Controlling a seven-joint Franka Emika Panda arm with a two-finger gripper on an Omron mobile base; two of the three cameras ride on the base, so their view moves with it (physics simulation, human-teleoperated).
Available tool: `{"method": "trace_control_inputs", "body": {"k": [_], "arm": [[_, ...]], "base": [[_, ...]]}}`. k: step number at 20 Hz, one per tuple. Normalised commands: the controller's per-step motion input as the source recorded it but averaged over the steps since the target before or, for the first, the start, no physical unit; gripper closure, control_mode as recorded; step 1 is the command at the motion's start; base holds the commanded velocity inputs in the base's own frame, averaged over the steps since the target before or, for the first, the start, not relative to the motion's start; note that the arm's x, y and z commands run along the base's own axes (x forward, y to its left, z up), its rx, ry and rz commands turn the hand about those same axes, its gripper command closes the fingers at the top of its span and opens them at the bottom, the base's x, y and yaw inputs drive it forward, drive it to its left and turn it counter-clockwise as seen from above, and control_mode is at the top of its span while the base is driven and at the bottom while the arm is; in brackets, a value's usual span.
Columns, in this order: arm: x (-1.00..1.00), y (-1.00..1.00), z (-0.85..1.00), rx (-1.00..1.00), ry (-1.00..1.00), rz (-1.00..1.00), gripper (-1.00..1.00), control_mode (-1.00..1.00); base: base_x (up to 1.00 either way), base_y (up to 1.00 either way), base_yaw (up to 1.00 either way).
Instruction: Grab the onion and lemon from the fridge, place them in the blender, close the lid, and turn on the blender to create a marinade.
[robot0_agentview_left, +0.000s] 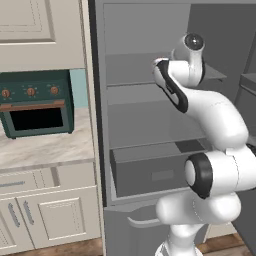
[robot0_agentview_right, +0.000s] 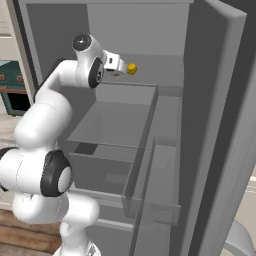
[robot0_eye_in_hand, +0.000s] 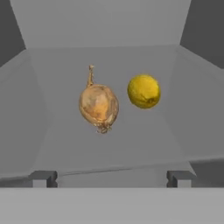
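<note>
In the hand view the tan-orange onion (robot0_eye_in_hand: 99, 105) lies on a grey shelf of the fridge (robot0_eye_in_hand: 109, 65), its pointed tip toward the back wall. The bright yellow lemon (robot0_eye_in_hand: 144, 91) rests just to its right, apart from it. My gripper (robot0_eye_in_hand: 111, 178) is open, and both fingertips (robot0_eye_in_hand: 43, 178) stand short of the shelf's front edge with nothing between them. In the right base view the gripper (robot0_agentview_right: 122, 65) reaches into the upper fridge (robot0_agentview_right: 210, 100), with a small yellow ball, likely the lemon (robot0_agentview_right: 132, 69), just past it. The blender and the lid are out of view.
The fridge door (robot0_agentview_right: 220, 130) stands open on the right. Below the shelves a wide grey drawer (robot0_agentview_left: 155, 172) is pulled out a little. A teal toaster oven (robot0_agentview_left: 35, 102) sits on the counter (robot0_agentview_left: 45, 147) to the left of the fridge.
</note>
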Motion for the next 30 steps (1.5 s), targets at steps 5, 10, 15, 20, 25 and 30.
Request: {"method": "trace_control_inputs", "body": {"k": [5, 10, 15, 20, 25, 30], "arm": [[0.70, 0.00, -0.25, 0.00, 0.06, -0.11, -1.00, -1.00], [0.54, 0.00, -0.16, 0.00, 0.04, -0.05, -1.00, -1.00], [0.53, 0.00, -0.05, 0.03, 0.04, 0.00, -1.00, -1.00], [0.52, 0.00, -0.03, 0.03, 0.03, 0.00, -1.00, -1.00], [0.34, 0.00, -0.14, 0.01, 0.02, 0.00, 1.00, -1.00], [0.00, 0.00, -0.39, 0.02, 0.00, 0.00, 1.00, -1.00]], "base": [[0.00, 0.00, 0.00], [0.00, 0.00, 0.00], [0.00, 0.00, 0.00], [0.00, 0.00, 0.00], [0.00, 0.00, 0.00], [0.00, 0.00, 0.00]]}}
